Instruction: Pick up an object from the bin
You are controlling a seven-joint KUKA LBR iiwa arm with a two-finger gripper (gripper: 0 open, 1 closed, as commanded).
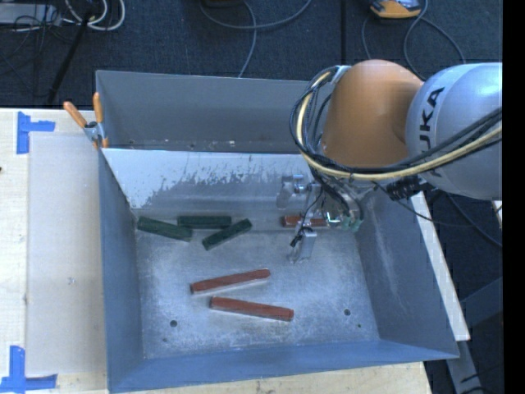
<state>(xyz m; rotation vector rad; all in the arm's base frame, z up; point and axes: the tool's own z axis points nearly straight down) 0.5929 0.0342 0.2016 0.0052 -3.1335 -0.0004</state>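
Camera view: my jaws hang low at the back right of the bin (205,130), just beside a short brown stick (291,220) at the foot of the back wall, the nearest and so, I judge, the likeliest pick; whether they stand wide or narrow I cannot tell. Two longer brown sticks (230,281) lie flat in the open middle and three green sticks (204,221) cluster to the left, well apart from me. The bin's floor is scuffed grey metal; beyond it, a dark floor (164,39) carries loose cables (105,8).
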